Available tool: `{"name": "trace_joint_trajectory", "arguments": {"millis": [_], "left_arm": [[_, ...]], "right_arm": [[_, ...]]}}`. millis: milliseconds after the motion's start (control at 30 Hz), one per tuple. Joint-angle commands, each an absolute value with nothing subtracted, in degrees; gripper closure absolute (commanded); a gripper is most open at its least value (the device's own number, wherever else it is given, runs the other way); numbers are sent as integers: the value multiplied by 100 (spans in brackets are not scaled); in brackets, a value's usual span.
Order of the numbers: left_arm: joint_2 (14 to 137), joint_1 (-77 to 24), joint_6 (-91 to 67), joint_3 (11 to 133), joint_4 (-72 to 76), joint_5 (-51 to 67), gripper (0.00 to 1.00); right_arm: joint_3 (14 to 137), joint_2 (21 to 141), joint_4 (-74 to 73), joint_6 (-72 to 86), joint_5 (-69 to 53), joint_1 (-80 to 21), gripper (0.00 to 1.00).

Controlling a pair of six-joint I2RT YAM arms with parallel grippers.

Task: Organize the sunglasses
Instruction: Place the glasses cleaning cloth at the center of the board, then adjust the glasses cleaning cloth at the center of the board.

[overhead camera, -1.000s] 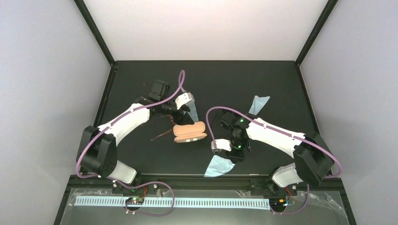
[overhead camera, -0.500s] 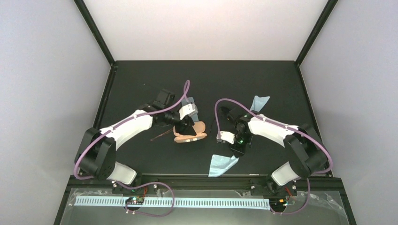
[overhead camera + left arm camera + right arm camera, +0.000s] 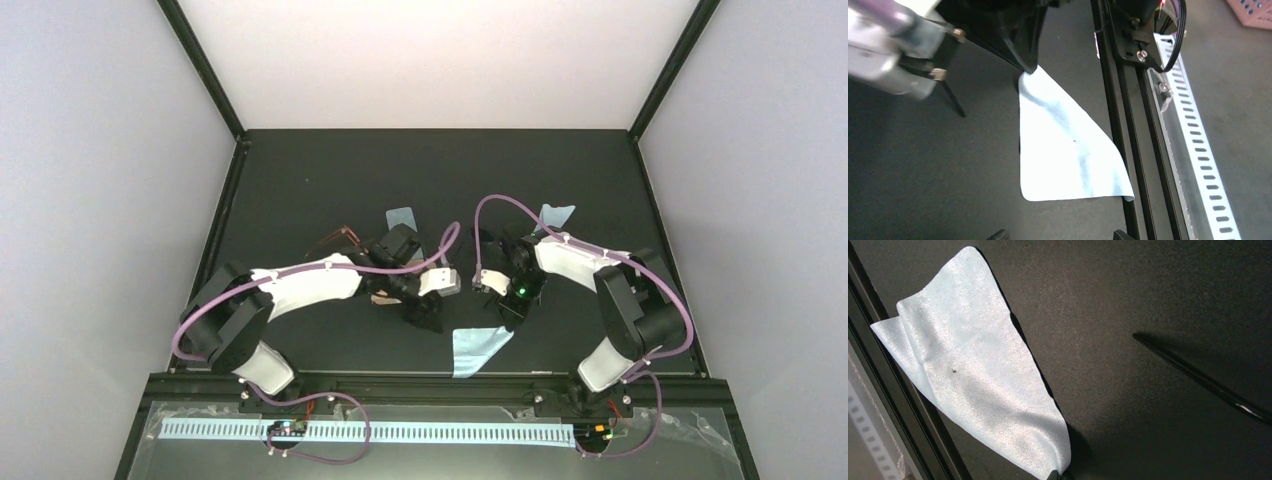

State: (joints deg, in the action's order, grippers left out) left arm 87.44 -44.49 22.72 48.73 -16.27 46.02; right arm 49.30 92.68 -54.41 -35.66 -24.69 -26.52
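Observation:
A thin reddish-brown frame part of the sunglasses (image 3: 337,238) shows just behind my left forearm. A thin black rod (image 3: 1198,377) on the mat may be an arm of the black pair; it also shows in the left wrist view (image 3: 953,100). My right gripper (image 3: 503,308) (image 3: 1060,475) is shut on a corner of a light blue cloth (image 3: 478,346) (image 3: 973,380). My left gripper (image 3: 428,312) (image 3: 1060,235) is open and empty, low over the mat just left of that cloth (image 3: 1068,140).
A sliver of the tan case (image 3: 381,297) peeks from under my left arm. Two more light blue cloths lie at the back, one left of centre (image 3: 402,217) and one to the right (image 3: 552,215). The black front rail (image 3: 1118,125) runs beside the held cloth.
My left arm swung from the tan case toward the near right and now covers it. My right gripper pulled back, dragging the cloth a little to the right.

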Motion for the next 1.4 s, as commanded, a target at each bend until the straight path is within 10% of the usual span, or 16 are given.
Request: {"name": "trace_joint_trajectory", "arguments": {"millis": [0,833,1367], "left_arm": [[9121,-4843,2528,5249,-1625,4168,47],[10097,-6058,3233,5581,-1513,2379,47],[10209,-6295,3344,5418,-1569,1864,68]], "right_arm": [[5012,9256,-5500,-3652,-2674,-2602,99],[5006,9259,-5542,-3706,-2728,-2591,99],[4996,9226,-5563,-3741,-2760,-2594,99]]}}
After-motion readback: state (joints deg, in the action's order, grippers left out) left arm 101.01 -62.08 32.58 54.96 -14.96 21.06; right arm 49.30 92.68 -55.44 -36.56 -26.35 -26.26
